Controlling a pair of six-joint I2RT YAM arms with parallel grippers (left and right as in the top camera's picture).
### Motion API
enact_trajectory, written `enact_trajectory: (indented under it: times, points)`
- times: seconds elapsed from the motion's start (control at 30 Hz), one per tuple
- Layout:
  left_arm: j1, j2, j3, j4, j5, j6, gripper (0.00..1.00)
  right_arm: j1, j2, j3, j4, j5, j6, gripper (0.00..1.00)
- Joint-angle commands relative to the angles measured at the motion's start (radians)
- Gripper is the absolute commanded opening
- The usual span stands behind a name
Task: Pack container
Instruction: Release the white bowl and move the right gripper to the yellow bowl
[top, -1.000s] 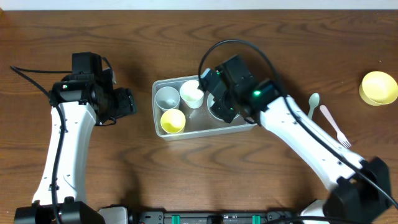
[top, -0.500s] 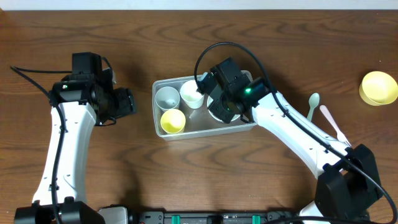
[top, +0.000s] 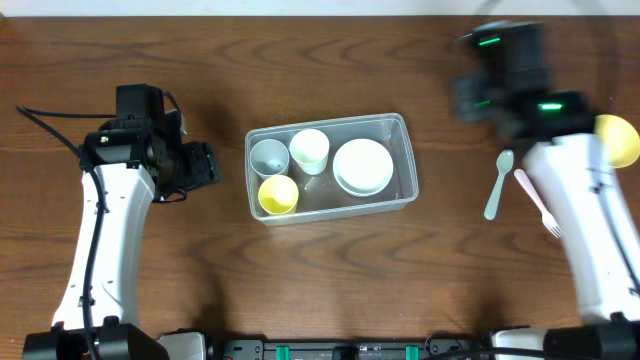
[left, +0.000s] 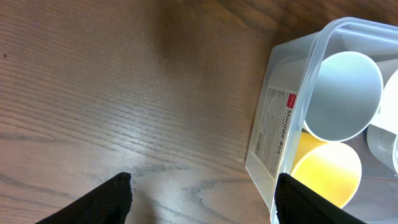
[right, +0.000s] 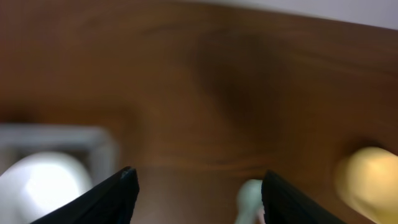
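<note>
The clear container sits mid-table and holds a grey cup, a white cup, a yellow cup and a white bowl. My left gripper hovers just left of it, open. In the left wrist view the left gripper spans bare wood and the container's labelled wall. My right gripper, blurred by motion, is high beyond the container's far right corner. In the right wrist view the right gripper is open with nothing in it.
A mint spoon and a pale fork lie on the table right of the container. A yellow bowl sits near the right edge, partly behind the right arm. The right wrist view shows the spoon and the yellow bowl.
The right gripper opened, left the white bowl in the container and swung up and away to the right. The left arm has not moved.
</note>
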Motion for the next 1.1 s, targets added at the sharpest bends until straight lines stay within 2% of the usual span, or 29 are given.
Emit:
enact_trajectory:
  times: [0.0,0.1,0.23,0.63,1.07]
  points:
    - [0.003,-0.002,0.001,-0.005,0.005,0.01,0.74,-0.169,0.003,0.008,-0.005,0.022,0.05,0.68]
    - [0.003,-0.002,0.001,-0.005,0.005,0.01,0.74,-0.32,0.039,0.008,0.014,-0.027,0.047,0.71]
    - [0.003,-0.002,0.001,-0.005,0.005,0.01,0.74,-0.421,0.126,0.008,0.051,-0.133,-0.026,0.7]
    - [0.003,-0.002,0.001,-0.009,0.005,0.01,0.74,-0.452,0.401,0.008,0.123,0.011,-0.032,0.74]
    - [0.003,-0.002,0.001,-0.013,0.005,0.01,0.74,-0.524,0.548,0.008,0.186,0.006,-0.036,0.76]
